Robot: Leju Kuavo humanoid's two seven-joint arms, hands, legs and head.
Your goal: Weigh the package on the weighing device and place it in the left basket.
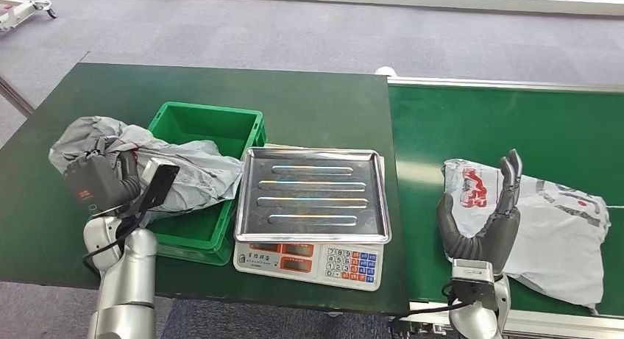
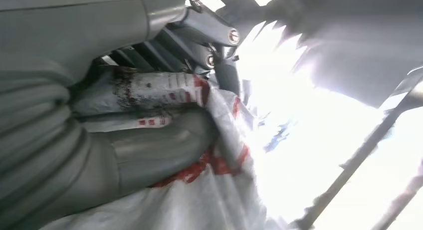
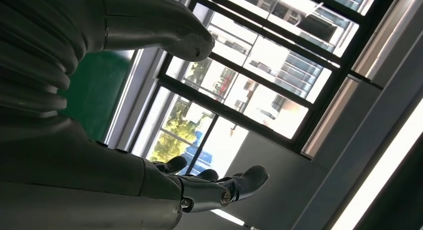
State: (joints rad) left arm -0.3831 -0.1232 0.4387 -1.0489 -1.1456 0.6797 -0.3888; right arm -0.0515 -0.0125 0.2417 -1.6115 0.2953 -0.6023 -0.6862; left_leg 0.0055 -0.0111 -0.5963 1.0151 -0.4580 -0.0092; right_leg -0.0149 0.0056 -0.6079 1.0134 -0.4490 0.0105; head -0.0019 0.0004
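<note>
Grey package (image 1: 188,173) held by left hand (image 1: 110,181), fingers (image 2: 164,50) clamped on it, over green basket (image 1: 210,129) near table's left edge; right hand (image 1: 489,221) fingers spread, empty, beside scale (image 1: 313,214).

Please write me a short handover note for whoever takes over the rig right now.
Left hand grips a grey package over the green basket; the package drapes across the basket's rim, not yet released.
Right hand is open, fingers apart, raised in front of a second grey package lying on the green belt.
The scale tray is bare.
Done, apparently: first package brought to the basket.
Left: let it go into the basket, then weigh and move the second package.
</note>
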